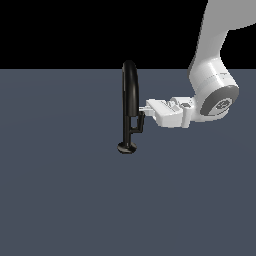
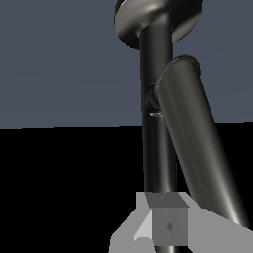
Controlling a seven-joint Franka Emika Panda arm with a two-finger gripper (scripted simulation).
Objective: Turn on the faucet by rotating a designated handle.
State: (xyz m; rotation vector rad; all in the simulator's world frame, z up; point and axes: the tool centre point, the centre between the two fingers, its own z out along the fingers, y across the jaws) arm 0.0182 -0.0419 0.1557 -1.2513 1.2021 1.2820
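The glossy black faucet (image 1: 129, 100) stands upright on its small round base (image 1: 127, 147), its arched tube rising tall. The handle (image 1: 141, 122), a short black bar, sits close beside the stem on the exterior view's right, joined to it by a stub at its lower end. My gripper (image 1: 144, 108) reaches in horizontally from the exterior view's right, its tips at the handle's upper end, beside the stem. The jaws look closed together with nothing between them. In the wrist view the handle (image 2: 197, 148) slants beside the stem (image 2: 158, 133), with my gripper (image 2: 165, 217) close to both.
The faucet stands on a flat dark blue-grey floor (image 1: 60, 190) that fills the lower part of the exterior view. My white arm (image 1: 215, 75) comes down from the upper part of the exterior view's right.
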